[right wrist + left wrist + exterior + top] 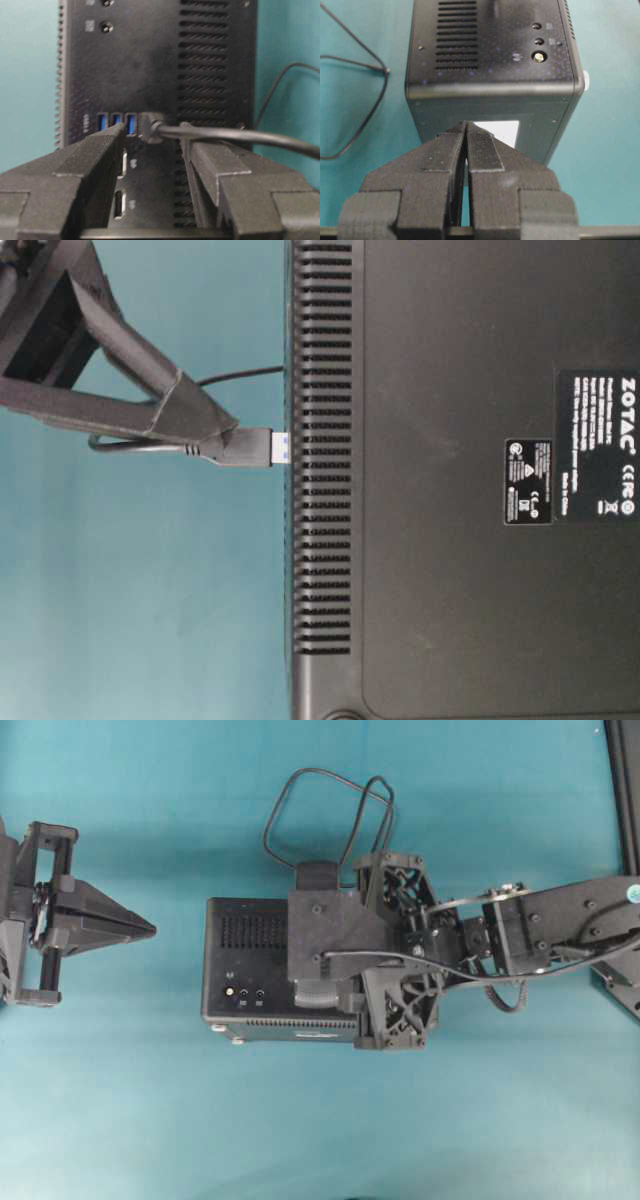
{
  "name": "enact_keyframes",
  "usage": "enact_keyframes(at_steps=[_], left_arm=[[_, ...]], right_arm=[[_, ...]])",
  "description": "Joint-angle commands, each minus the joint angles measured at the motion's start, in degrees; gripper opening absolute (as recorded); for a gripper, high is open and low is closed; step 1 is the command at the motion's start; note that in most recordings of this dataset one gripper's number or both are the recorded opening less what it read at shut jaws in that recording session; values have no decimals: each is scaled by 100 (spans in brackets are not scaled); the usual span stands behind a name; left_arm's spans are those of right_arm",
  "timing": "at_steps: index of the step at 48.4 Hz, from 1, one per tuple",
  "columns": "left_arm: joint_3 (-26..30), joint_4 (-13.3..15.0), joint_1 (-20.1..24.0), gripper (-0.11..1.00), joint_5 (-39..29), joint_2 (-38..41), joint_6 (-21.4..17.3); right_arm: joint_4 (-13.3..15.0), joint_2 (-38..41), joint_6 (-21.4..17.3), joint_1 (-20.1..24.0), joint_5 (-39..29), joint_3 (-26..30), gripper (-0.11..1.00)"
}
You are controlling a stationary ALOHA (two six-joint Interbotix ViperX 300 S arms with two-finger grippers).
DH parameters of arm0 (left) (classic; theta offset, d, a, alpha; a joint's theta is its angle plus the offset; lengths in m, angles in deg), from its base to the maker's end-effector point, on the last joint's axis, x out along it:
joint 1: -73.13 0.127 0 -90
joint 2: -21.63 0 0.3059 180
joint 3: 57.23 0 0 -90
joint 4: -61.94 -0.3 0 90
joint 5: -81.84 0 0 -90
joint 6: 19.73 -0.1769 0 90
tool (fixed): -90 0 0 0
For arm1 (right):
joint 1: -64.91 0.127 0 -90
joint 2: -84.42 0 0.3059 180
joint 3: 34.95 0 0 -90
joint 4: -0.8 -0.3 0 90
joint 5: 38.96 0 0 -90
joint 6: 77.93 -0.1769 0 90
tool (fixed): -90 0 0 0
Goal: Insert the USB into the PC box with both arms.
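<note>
The black PC box [250, 970] lies in the middle of the teal table. The USB cable [300, 771] loops behind it. In the right wrist view the black plug [150, 127] sits only partly in a port beside three blue ports [116, 122], and its cable [225, 134] runs off right. My right gripper [152, 130] is open, with its fingers on either side of the plug and apart from it. From table level one finger [170, 410] lies by the plug [245, 448] at the box's edge. My left gripper [150, 930] is shut and empty, its tips [466, 126] just short of the box's end face.
A black frame [622, 780] stands at the far right edge of the table. Part of the cable loop [380, 95] lies on the table left of the box in the left wrist view. Bare teal surface lies in front of and behind the box.
</note>
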Motion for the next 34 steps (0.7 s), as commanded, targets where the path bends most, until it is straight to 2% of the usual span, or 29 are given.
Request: enact_keyframes(at_steps=[1, 14, 23, 34], left_arm=[[149, -18, -18, 1, 35, -9, -9], [149, -18, -18, 1, 35, -9, -9], [149, -9, -18, 1, 35, 0, -9], [149, -18, -18, 0, 35, -9, -9]], right_arm=[[53, -193, -70, -9, 132, 62, 54], [62, -246, -149, -26, 396, 44, 54], [167, -299, -466, -35, 519, -132, 53], [272, -422, -729, -44, 1143, -554, 47]])
